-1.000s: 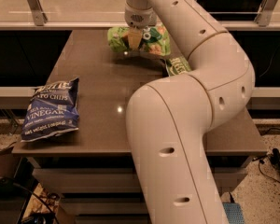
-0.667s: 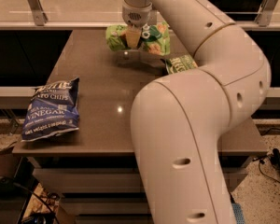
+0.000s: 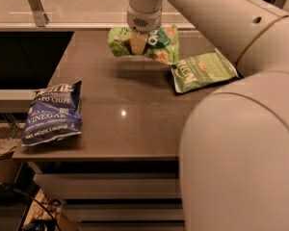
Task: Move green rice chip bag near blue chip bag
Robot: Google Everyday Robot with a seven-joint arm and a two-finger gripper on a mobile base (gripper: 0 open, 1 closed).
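The green rice chip bag (image 3: 160, 43), bright lime-green and wrinkly, hangs in the air above the far middle of the brown table (image 3: 130, 114). My gripper (image 3: 138, 41) is shut on its upper middle and holds it lifted; a shadow lies under it. The blue chip bag (image 3: 53, 111), dark blue with white "vinegar" lettering, lies flat at the table's left front edge, well to the left and nearer than the held bag.
A flat, paler green bag with white lettering (image 3: 202, 71) lies on the table right of the gripper. My white arm (image 3: 241, 129) fills the right side. A metal rail (image 3: 38, 8) and ledge run behind the table.
The gripper still holds the green rice chip bag off the table and has raised it slightly. The flat green bag now shows fully.
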